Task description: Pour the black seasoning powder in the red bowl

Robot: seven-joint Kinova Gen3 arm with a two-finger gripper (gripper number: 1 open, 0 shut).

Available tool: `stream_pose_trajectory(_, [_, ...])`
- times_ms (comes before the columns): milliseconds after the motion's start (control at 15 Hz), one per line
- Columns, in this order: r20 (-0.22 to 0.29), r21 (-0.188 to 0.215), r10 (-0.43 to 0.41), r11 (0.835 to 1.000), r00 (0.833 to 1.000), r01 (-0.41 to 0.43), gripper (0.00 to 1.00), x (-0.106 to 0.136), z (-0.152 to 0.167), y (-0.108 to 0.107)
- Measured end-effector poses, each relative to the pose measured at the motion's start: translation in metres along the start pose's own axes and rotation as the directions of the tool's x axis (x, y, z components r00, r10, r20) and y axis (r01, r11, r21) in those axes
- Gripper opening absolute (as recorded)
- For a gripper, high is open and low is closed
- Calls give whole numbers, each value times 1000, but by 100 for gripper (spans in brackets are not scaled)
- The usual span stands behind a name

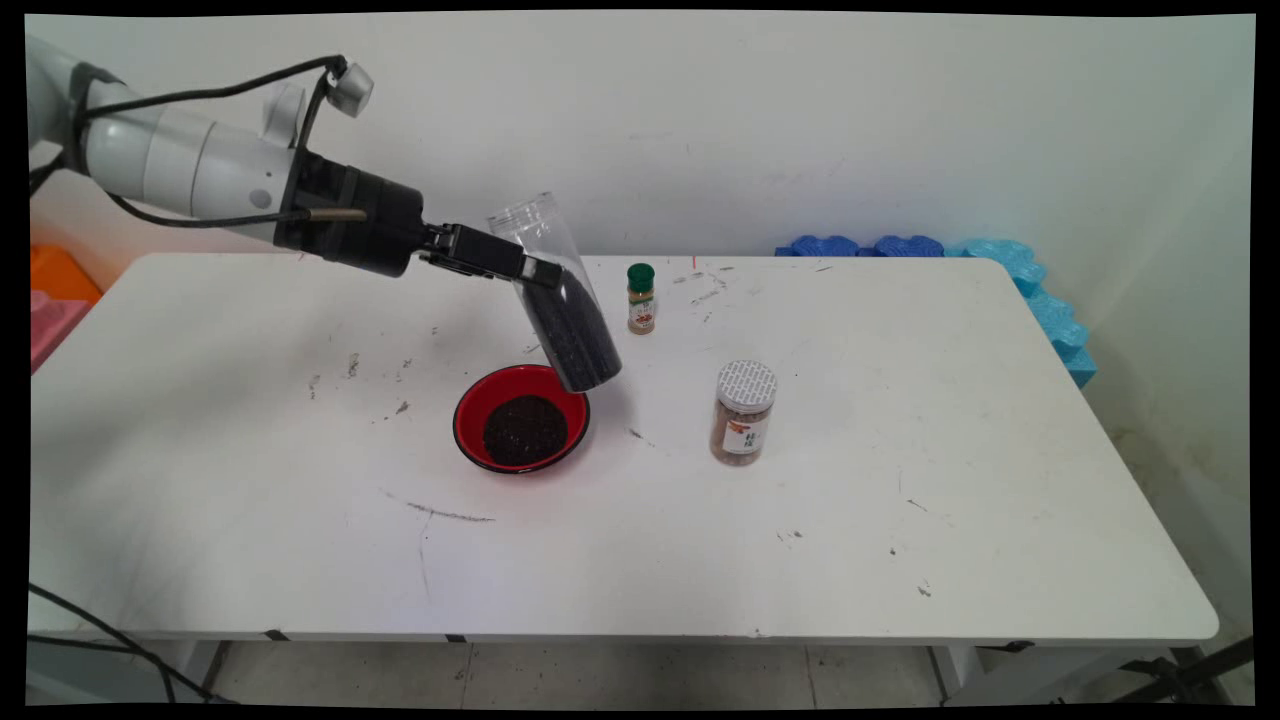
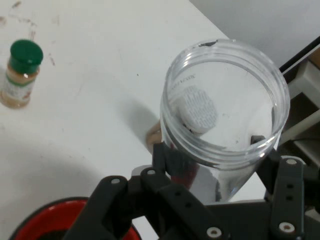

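Observation:
My gripper (image 1: 538,272) is shut on a clear plastic jar (image 1: 560,300) with no lid, holding it by its upper half. The jar is tilted, with its open mouth up and to the left and its lower part full of black grains. Its bottom hangs just over the far right rim of a red bowl (image 1: 520,418), which holds a heap of the same black grains. In the hand view I look into the jar's open mouth (image 2: 225,95), with the gripper (image 2: 215,157) clamped on its sides and the red bowl (image 2: 47,220) at the lower left.
A small spice bottle with a green cap (image 1: 641,298) (image 2: 20,72) stands behind the bowl. A jar of brown contents with a white lid (image 1: 744,412) stands to the bowl's right. Blue foam pieces (image 1: 1010,265) line the table's far right corner. Orange and pink bins (image 1: 55,295) sit off the left edge.

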Motion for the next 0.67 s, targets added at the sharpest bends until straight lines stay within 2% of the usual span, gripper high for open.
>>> stream_pose_trajectory(200, [8,9,114,993,993,-114,0,4,0,2])
stream_pose_trajectory(400, [20,18,226,974,974,-226,0,6,0,6])
stream_pose_trajectory(533, [29,23,308,951,951,-309,0,7,0,8])
stream_pose_trajectory(667, [42,26,398,916,916,-400,0,8,1,11])
